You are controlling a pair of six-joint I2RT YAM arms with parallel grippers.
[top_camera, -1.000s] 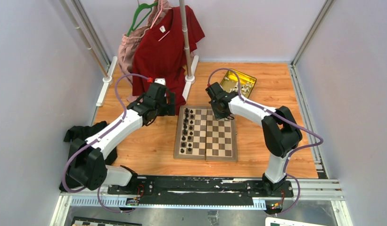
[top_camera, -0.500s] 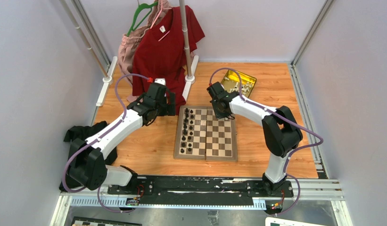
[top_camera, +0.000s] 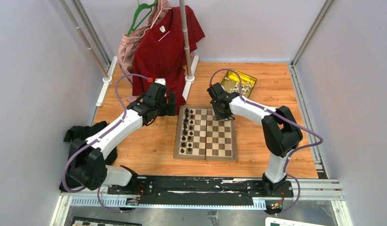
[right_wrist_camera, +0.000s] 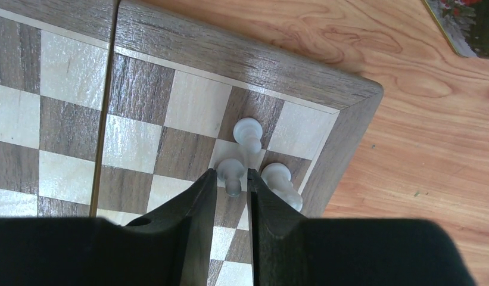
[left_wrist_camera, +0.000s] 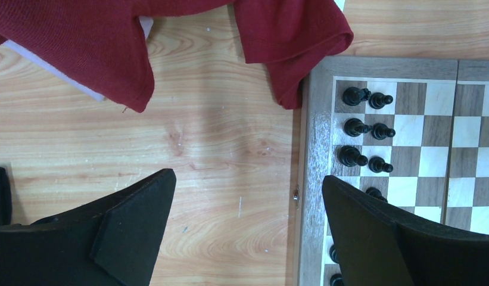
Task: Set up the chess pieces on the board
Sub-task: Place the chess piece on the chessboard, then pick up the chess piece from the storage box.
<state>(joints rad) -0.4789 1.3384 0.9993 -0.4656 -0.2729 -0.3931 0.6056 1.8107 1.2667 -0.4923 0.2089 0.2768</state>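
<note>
The board (top_camera: 222, 141) lies mid-table, with black pieces (top_camera: 186, 129) lined along its left columns. My right gripper (right_wrist_camera: 232, 174) is low over the board's far right corner (right_wrist_camera: 188, 104). Its jaws are closed around a white pawn (right_wrist_camera: 229, 168) that stands on a square, with the fingertips against both of its sides. Two more white chess pieces (right_wrist_camera: 248, 131) (right_wrist_camera: 277, 176) stand close beside it. In the top view the right gripper (top_camera: 223, 114) covers them. My left gripper (left_wrist_camera: 248, 179) is wide open and empty above bare table beside the board's left border (left_wrist_camera: 316, 137).
A gold tin (top_camera: 238, 84) with loose pieces sits behind the board at the right. A red shirt (top_camera: 165, 52) hangs from a rack pole (top_camera: 186, 42), and its hem reaches the board's far left corner. A black cloth (top_camera: 80, 132) lies at the left edge.
The right gripper has shifted a little to the right at the board's far edge. The left arm has not moved.
</note>
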